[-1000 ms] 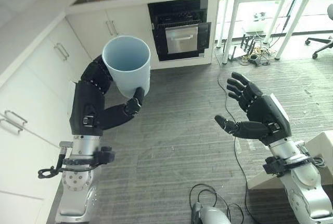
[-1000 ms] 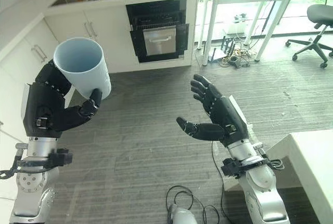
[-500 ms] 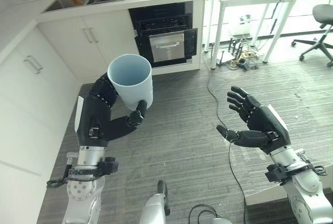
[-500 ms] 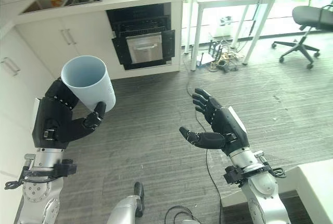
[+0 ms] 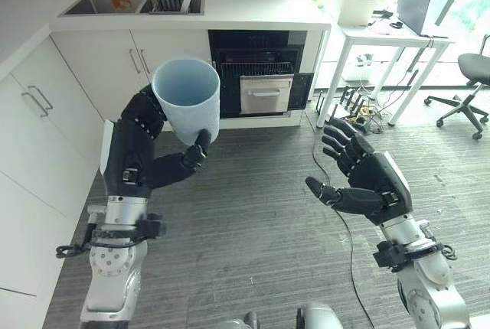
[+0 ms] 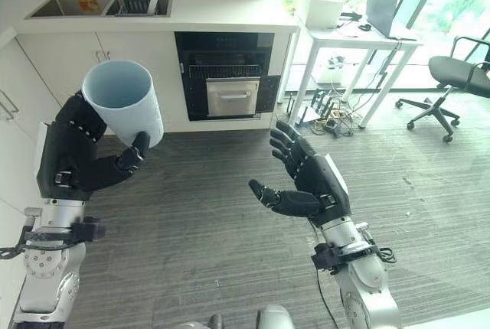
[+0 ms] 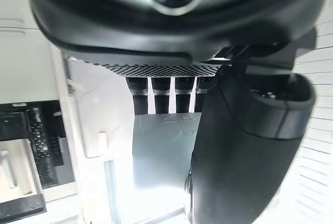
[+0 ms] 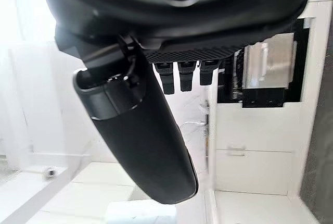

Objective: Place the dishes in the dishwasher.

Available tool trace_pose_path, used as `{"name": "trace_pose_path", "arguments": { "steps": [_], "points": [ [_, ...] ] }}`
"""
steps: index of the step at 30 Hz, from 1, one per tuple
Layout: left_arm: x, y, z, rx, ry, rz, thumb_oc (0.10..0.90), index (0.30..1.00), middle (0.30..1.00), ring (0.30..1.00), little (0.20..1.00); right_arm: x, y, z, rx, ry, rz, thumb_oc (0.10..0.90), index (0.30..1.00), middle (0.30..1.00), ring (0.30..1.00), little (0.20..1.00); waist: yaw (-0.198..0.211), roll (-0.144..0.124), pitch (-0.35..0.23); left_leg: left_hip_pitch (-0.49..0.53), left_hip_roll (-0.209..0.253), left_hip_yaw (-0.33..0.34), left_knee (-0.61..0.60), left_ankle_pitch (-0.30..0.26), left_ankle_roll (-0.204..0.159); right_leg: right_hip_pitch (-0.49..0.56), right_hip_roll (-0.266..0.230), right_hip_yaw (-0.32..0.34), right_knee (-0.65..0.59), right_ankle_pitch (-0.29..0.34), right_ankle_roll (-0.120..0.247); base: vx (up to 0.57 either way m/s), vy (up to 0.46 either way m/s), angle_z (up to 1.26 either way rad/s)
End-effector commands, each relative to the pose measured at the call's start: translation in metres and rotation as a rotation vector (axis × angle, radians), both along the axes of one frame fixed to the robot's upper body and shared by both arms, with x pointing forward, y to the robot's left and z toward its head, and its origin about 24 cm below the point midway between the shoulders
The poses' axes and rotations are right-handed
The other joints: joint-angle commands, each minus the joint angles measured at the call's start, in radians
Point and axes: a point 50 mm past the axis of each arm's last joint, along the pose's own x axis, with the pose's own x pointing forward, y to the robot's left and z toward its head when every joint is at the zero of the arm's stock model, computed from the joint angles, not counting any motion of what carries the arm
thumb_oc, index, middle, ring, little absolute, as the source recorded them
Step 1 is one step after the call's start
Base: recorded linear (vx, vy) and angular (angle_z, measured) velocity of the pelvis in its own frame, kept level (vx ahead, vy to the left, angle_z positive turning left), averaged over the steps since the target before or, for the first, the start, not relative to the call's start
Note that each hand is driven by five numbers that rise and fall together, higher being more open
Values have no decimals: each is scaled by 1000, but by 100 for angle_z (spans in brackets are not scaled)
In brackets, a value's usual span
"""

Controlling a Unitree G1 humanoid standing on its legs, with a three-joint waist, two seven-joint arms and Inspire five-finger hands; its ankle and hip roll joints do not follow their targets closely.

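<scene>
Pale-blue plastic cup [image 5: 188, 98], tall and round with its open mouth up and nothing visible inside, sits in the left robot hand [image 5: 145, 153], fingers wrapped round the far side of its wall and the thumb pressing the near side just above the base; held upright and chest-high like this, it seems to be carried safely clear of the floor on the way to the machine. The black built-in dishwasher [image 5: 260, 76] stands in the far run of white cabinets, under the white bench [image 5: 253, 17] with its steel sink [image 5: 130, 3]; its door is ajar and a wire rack shows in the gap above the silver front panel. The cup is well apart from it, so the placing is not yet begun. The right robot hand [image 6: 306, 180] hovers over the grey plank floor [image 5: 253, 229] with fingers spread and holding nothing, probably kept free to pull the door down or draw out the rack.
</scene>
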Motion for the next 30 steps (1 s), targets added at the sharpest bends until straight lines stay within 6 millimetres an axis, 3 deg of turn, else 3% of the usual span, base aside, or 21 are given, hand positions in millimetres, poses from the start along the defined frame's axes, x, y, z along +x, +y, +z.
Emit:
{"name": "trace_pose_path", "arguments": {
  "steps": [1, 4, 5, 6, 7, 11, 13, 14, 15, 16, 17, 19, 21, 22, 23, 24, 27, 30],
  "points": [
    [-10, -7, 45, 59, -263, -8, 400, 300, 300, 300, 300, 6, -14, 42, -6, -241, -67, 800, 900, 900, 900, 900, -11, -23, -13, -20, 49, -52, 124, -141, -113, 47, -85, -23, -150, 115, 32, 297, -187, 23],
    [-10, -10, 44, 49, -255, -10, 400, 300, 300, 300, 300, 8, -9, 43, -8, -245, -69, 800, 900, 900, 900, 900, -19, -21, -4, 22, 42, -57, 124, -174, -109, -100, -132, 30, -150, 129, 51, 350, -205, -10],
    [-12, -11, 44, 45, -256, -9, 400, 300, 300, 300, 300, 8, -5, 44, -10, -252, -59, 800, 900, 900, 900, 900, -13, -20, -1, 37, 38, -56, 124, -187, -105, -128, -146, 11, -150, 146, 55, 316, -207, 9],
    [-13, -10, 44, 42, -255, -9, 400, 300, 300, 300, 300, 8, -3, 44, -12, -252, -53, 800, 900, 900, 900, 900, -11, -22, -1, 43, 35, -55, 124, -194, -102, -128, -149, 1, -150, 158, 57, 376, -282, -2],
    [-13, -7, 44, -5, -246, -43, 400, 300, 300, 300, 300, 8, -3, 43, -24, -248, -41, 800, 900, 900, 900, 900, -8, -26, -8, 50, 33, -57, 124, -206, -97, -110, -135, 6, -150, 128, 54, 356, -297, 18],
    [-11, -8, 44, -80, -245, -83, 400, 300, 300, 300, 300, 14, -4, 48, -44, -256, -35, 800, 900, 900, 900, 900, -12, -44, -44, 98, 44, -62, 124, -248, -102, -58, -118, 15, -150, 157, 62, 372, -377, 25],
    [-10, -9, 44, -115, -244, -99, 400, 300, 300, 300, 300, 17, -2, 55, -60, -284, -6, 800, 900, 900, 900, 900, -17, -44, -67, 147, 67, -54, 124, -259, -123, -28, -95, 0, -150, 134, 43, 403, -398, 26],
    [-10, -9, 43, -148, -237, -117, 400, 300, 300, 300, 300, 17, -2, 57, -70, -291, 4, 800, 900, 900, 900, 900, -18, -38, -75, 164, 87, -40, 124, -228, -140, -8, -77, -5, -150, 114, 27, 415, -382, 10],
    [-11, -8, 41, -172, -229, -122, 400, 300, 300, 300, 300, 16, -5, 56, -75, -289, 10, 800, 900, 900, 900, 900, -18, -30, -79, 180, 105, -31, 124, -162, -161, 8, -55, -7, -150, 91, 9, 429, -400, -7],
    [-13, -6, 38, -202, -218, -124, 400, 300, 300, 300, 300, 14, -8, 55, -80, -283, 19, 800, 900, 900, 900, 900, -14, -28, -82, 198, 125, -20, 124, -36, -190, 35, -31, 1, -150, 59, -17, 484, -543, -44],
    [-18, -4, 31, -249, -207, -124, 400, 300, 300, 300, 300, 9, -12, 53, -92, -270, 49, 800, 900, 900, 900, 900, 10, -66, -51, 104, 121, 4, 297, 129, -220, 106, -27, 36, -150, 8, -65, 422, -485, -49],
    [-20, -3, 26, -273, -192, -143, 400, 300, 300, 300, 300, 7, -14, 49, -106, -258, 41, 800, 900, 900, 900, 900, 25, -73, -29, -12, 128, 23, 371, 115, -205, 137, -27, 22, -150, -7, -73, 238, -259, -46],
    [-20, -4, 23, -247, -186, -144, 400, 300, 300, 300, 300, 11, -14, 49, -93, -249, 33, 800, 900, 900, 900, 900, 31, -69, -15, -25, 123, 69, 258, 59, -179, 149, -23, 17, -150, -20, -61, 253, 9, -52],
    [-22, -4, 22, -225, -182, -141, 400, 300, 300, 300, 300, 12, -13, 47, -76, -240, 33, 800, 900, 900, 900, 900, 30, -53, -11, -8, 145, 105, 124, 60, -180, 157, -9, 22, -150, -30, -48, 322, 181, -30],
    [-25, -2, 21, -216, -183, -137, 400, 300, 300, 300, 300, 12, -13, 45, -81, -232, 30, 800, 900, 900, 900, 900, 27, -22, -2, -67, 199, 106, 124, 23, -194, 168, 20, 26, -150, -39, -39, 299, 216, -32],
    [-26, -1, 21, -216, -185, -133, 400, 300, 300, 300, 300, 12, -13, 44, -91, -228, 32, 800, 900, 900, 900, 900, 25, -6, -4, -112, 222, 87, 124, 7, -207, 172, 33, 24, -150, -44, -35, 218, 177, -63],
    [-28, 2, 20, -228, -194, -123, 400, 300, 300, 300, 300, 8, -14, 43, -120, -225, 38, 800, 900, 900, 900, 900, 37, 14, -5, -214, 256, 7, 124, 63, -250, 199, 57, 29, -150, -75, -43, 260, 163, -24],
    [-31, 4, 17, -224, -203, -116, 400, 300, 300, 300, 300, 6, -16, 45, -125, -229, 51, 800, 900, 900, 900, 900, 46, 17, -9, -261, 272, 12, 124, 52, -257, 224, 53, 10, -150, -101, -46, 278, 221, -21]
  ]
}}
